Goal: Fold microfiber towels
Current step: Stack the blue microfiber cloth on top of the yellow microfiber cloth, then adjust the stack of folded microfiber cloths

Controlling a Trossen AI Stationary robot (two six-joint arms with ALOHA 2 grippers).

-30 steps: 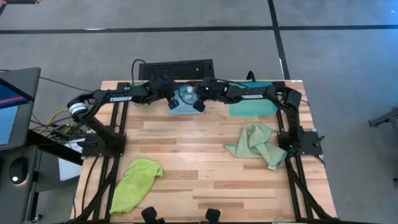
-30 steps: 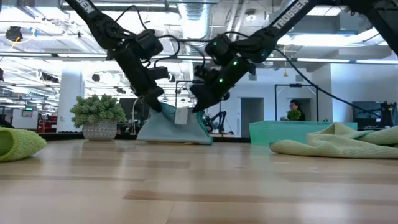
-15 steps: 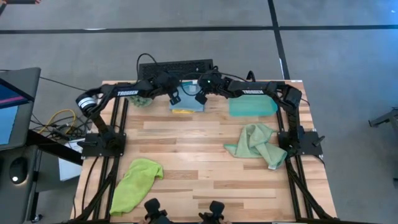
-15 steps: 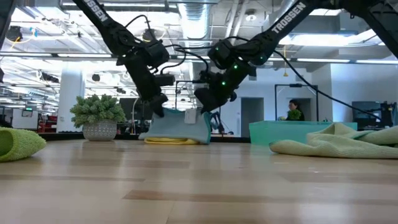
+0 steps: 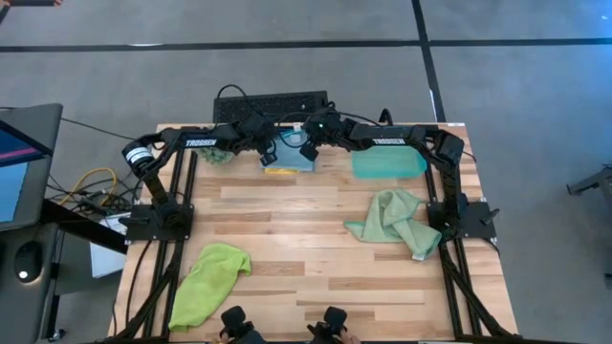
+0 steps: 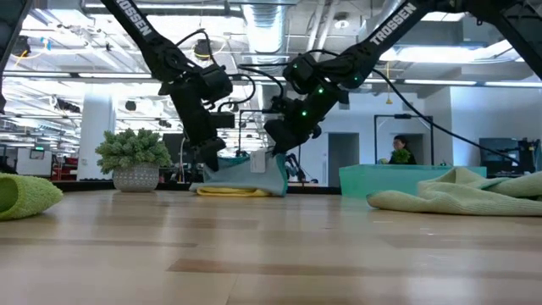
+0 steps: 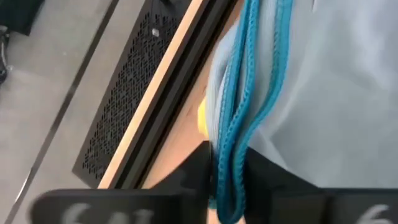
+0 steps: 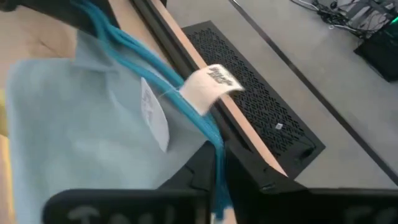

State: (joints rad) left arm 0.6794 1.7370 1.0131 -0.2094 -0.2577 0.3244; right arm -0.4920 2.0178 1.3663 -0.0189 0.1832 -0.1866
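While I lowered the folded light blue towel (image 5: pixel 290 153) onto the yellow towel (image 6: pixel 230 191) at the far edge of the bench (image 5: pixel 306 248), my left end effector (image 5: pixel 261 145) and right end effector (image 5: pixel 308 144) each pinched one stitched corner, jaws narrow on the hem. I judged this fold nearly finished; the next move called for letting both corners go cleanly and backing away without dragging the stack. Two towels waited: lime green towel (image 5: pixel 208 281) near the front left, sage towel (image 5: pixel 397 222) crumpled on the right by the teal tray (image 5: pixel 387 164). Beyond the pale wooden planks stood a potted plant (image 6: pixel 134 158) and a bright, open workshop.
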